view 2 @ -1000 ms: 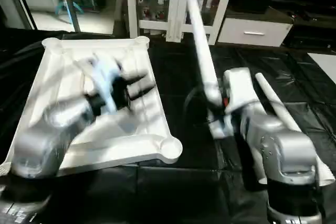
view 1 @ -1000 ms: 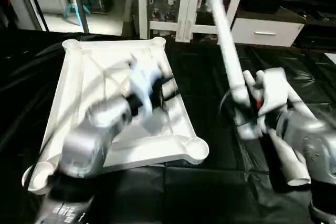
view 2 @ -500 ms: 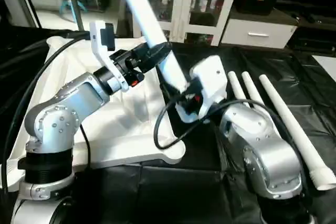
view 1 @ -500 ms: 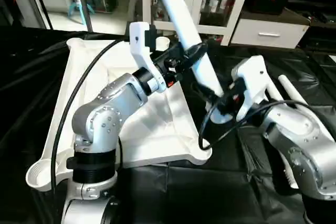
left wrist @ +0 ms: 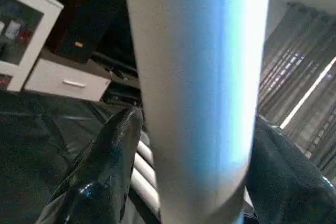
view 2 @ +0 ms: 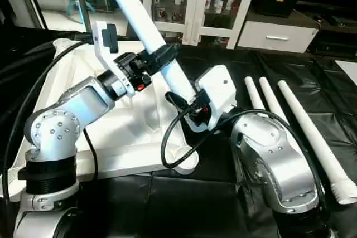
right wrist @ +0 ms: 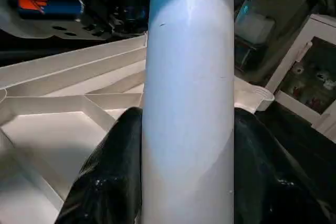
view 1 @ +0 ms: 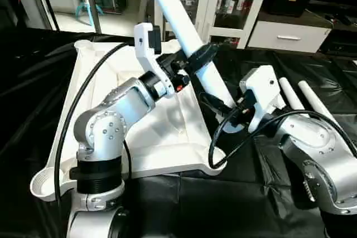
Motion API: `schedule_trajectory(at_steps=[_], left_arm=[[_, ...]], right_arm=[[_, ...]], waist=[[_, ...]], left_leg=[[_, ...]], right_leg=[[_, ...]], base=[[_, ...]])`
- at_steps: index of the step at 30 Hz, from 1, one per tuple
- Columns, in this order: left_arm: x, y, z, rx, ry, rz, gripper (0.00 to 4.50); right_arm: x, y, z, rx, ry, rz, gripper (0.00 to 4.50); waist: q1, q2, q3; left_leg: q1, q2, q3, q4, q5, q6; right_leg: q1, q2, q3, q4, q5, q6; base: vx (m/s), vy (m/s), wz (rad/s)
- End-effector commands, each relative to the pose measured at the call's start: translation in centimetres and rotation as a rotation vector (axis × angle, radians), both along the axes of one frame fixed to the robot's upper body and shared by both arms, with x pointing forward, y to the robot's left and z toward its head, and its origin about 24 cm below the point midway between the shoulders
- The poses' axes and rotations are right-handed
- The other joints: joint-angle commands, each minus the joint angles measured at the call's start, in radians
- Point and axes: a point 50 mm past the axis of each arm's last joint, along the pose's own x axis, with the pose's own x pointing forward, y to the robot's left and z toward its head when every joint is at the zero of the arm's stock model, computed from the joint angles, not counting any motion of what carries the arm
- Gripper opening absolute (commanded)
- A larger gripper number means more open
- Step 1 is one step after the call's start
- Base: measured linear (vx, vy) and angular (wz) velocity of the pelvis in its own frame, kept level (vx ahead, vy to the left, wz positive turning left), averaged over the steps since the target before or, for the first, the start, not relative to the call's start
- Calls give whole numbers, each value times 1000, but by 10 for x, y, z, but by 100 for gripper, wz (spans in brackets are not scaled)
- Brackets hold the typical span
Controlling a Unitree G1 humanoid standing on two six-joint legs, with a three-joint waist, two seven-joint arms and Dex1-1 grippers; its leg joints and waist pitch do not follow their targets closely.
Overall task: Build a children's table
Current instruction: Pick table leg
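Tabletop lies ribs-up on the desk; both the left tool and right tool clamp one tilted leg.

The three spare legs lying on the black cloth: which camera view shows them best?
The right eye view: all three spare legs lie side by side there. The left eye view shows two stubs behind the right arm; the left wrist view a blurred bit.
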Motion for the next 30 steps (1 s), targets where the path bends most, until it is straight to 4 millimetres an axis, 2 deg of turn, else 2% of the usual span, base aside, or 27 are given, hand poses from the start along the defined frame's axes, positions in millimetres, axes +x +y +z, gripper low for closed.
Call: schedule_trajectory(at_steps=[1,9,13,15,18,20,22,24,27,28,29,30], left_arm=[[0,-2,4,-5,1,-9,272],[1,-2,5,-43,21,-4,202],[3,-1,7,-55,15,17,191],[3,0,7,-54,10,23,187],[3,1,7,-52,11,27,186],[3,2,7,-48,12,35,186],[5,5,6,-34,11,51,186],[6,7,6,-25,11,62,186],[6,12,6,11,-4,51,185],[6,12,6,11,-4,51,185],[4,11,5,42,-17,16,185],[3,11,5,52,-22,10,185]], right_arm=[[0,-2,4,-5,-31,-4,187],[2,-2,2,-3,-36,-16,187],[2,-2,2,5,-41,-24,187],[3,-2,3,36,-37,-34,257],[3,-1,4,96,-15,-22,266],[2,-1,7,180,15,0,300],[-2,-4,10,240,53,46,304],[-4,-6,12,275,76,79,328],[-5,-36,23,372,157,159,349],[-5,-36,23,372,157,159,358],[-1,-55,26,387,203,151,381],[0,-60,25,381,232,155,381]], waist=[[0,-5,-59],[-1,-3,-60],[-1,-2,-59],[-2,-2,-59],[-3,-1,-60],[-3,-2,-60],[-2,-3,-60],[0,-1,-61],[3,1,-62],[2,-1,-62],[3,-2,-62],[3,-5,-61]], left_leg=[[-1,50,-19,-62,-24,26],[-1,50,-20,-62,-24,23],[-2,50,-20,-62,-26,24],[-1,50,-20,-63,-30,23],[-1,50,-21,-63,-38,24],[0,49,-20,-63,-34,28],[1,49,-21,-63,-37,36],[0,50,-21,-61,-23,37],[1,51,-22,-60,-15,43],[1,50,-21,-59,-20,44],[0,47,-21,-59,-21,42],[-1,48,-19,-59,-20,40]], right_leg=[[56,-85,62,-76,14,-137],[56,-84,62,-75,20,-134],[57,-84,62,-76,21,-133],[56,-84,62,-77,12,-130],[56,-85,62,-77,3,-128],[55,-83,62,-76,17,-129],[56,-82,61,-75,22,-129],[56,-83,61,-73,42,-134],[58,-83,61,-71,57,-139],[58,-82,60,-72,53,-140],[60,-82,59,-73,29,-144],[58,-82,59,-77,16,-143]], base=[[0,0,0],[0,0,0],[0,0,0],[0,0,0],[0,0,0],[0,0,0],[0,0,0],[0,0,0],[0,0,0],[0,0,0],[0,0,0],[0,0,0]])
